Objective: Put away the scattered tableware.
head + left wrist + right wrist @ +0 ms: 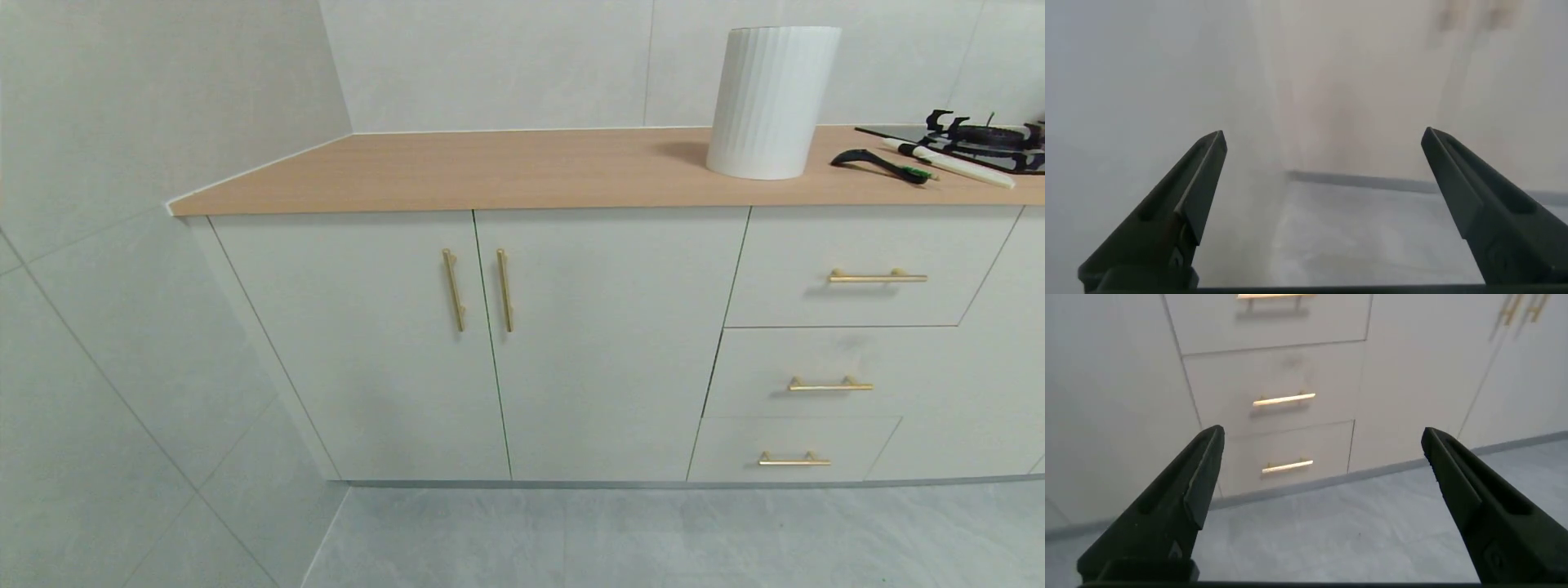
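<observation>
1. head view: here's the wooden countertop (490, 167), and the scattered tableware lies at its right end. a black utensil (865, 158) and a white utensil (963, 167) sit side by side, just beside the hob (992, 135). a tall white ribbed holder (771, 98) stands upright near them, and that's probably where they go. nothing's picked up, so i'd call this the approach. next, the robot needs to close in and raise an arm to counter height. below are pale cabinet doors (367, 343) and drawers (857, 302) with brass handles, then a grey tiled floor (653, 531).
2. left wrist view: left gripper (1323, 143) spread wide, empty, down low facing floor and wall.
3. right wrist view: right gripper (1323, 437) also parted, holding nothing, facing the lower drawers.
</observation>
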Tool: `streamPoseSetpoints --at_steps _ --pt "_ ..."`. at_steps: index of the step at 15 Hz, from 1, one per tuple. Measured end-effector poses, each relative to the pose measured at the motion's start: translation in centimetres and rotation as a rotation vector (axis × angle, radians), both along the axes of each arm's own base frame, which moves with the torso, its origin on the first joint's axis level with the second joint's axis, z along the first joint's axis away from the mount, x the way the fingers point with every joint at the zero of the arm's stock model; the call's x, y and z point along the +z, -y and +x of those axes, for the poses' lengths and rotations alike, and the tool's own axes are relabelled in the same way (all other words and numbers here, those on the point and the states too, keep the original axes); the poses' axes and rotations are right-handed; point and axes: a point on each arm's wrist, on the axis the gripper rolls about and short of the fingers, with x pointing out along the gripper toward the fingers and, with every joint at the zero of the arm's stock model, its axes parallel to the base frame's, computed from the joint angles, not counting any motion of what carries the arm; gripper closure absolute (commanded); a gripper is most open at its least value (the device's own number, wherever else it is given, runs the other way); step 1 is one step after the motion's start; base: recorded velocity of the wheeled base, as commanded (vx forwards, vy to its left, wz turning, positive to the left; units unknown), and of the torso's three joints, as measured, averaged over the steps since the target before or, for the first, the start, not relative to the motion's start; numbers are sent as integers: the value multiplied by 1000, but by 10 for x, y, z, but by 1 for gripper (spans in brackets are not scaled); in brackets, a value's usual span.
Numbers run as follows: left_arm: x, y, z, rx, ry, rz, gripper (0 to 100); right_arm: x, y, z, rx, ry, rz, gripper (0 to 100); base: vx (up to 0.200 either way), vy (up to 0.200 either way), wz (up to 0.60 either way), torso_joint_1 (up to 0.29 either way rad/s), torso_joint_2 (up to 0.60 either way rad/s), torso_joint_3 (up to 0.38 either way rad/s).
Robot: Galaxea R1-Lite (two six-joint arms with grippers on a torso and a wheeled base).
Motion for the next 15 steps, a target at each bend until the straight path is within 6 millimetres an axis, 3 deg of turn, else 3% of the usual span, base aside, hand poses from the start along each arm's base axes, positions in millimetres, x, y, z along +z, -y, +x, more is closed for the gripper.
streamPoseSetpoints --at_steps 3,10,15 --pt "-5 2 1 -86 -9 -29 0 -3 -4 1 177 -12 -15 0 0 0 0 0 0 0" --pt "-7 2 2 -97 -8 -39 0 -6 -5 2 252 -57 -104 0 0 0 0 0 0 0" --pt "-7 2 2 -96 -8 -37 0 -7 -4 2 195 -31 81 0 0 0 0 0 0 0"
